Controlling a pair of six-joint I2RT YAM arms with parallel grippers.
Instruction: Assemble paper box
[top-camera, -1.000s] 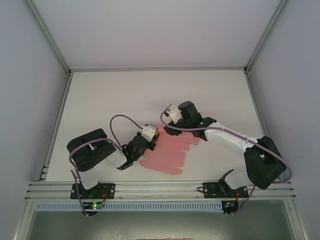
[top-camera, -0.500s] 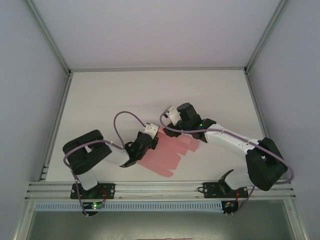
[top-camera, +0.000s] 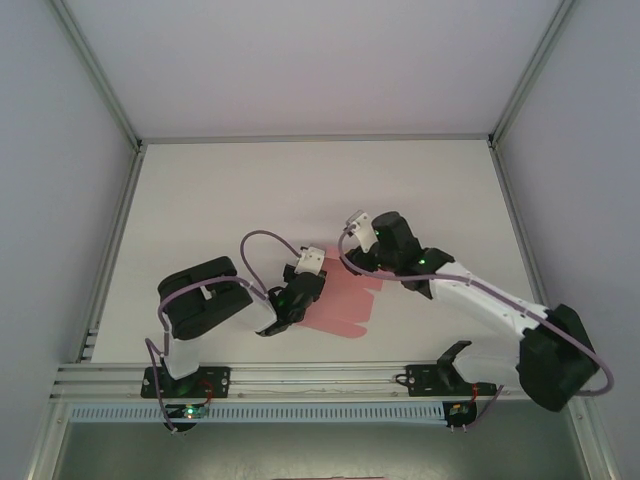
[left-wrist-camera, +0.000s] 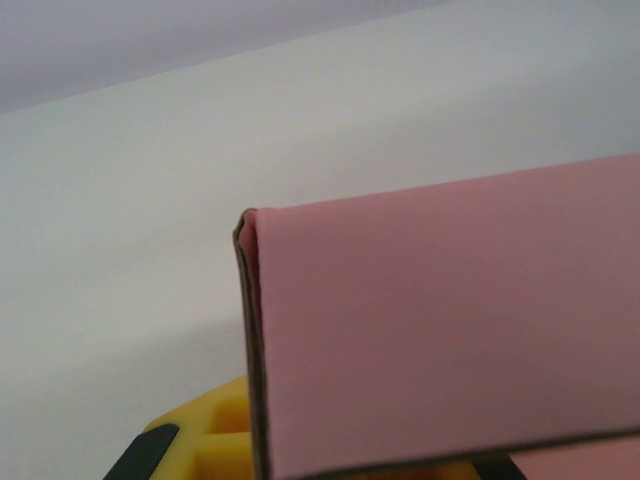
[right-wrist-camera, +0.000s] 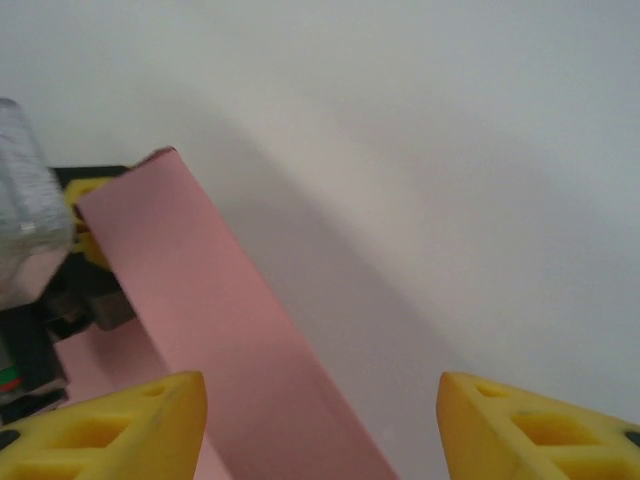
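The paper box was a plain soft pink with no print or pattern, and a thin darker line ran along its folded edge. The table under it was plain white, greyed where shadow fell. The fingers of the right gripper were bright yellow. The finger of the left gripper was the same yellow, with a black part beside it. The left arm and the right arm were black with white shells. Their cables were lilac. A small light glowed green. The rails were silver-grey and the walls pale grey-lilac.
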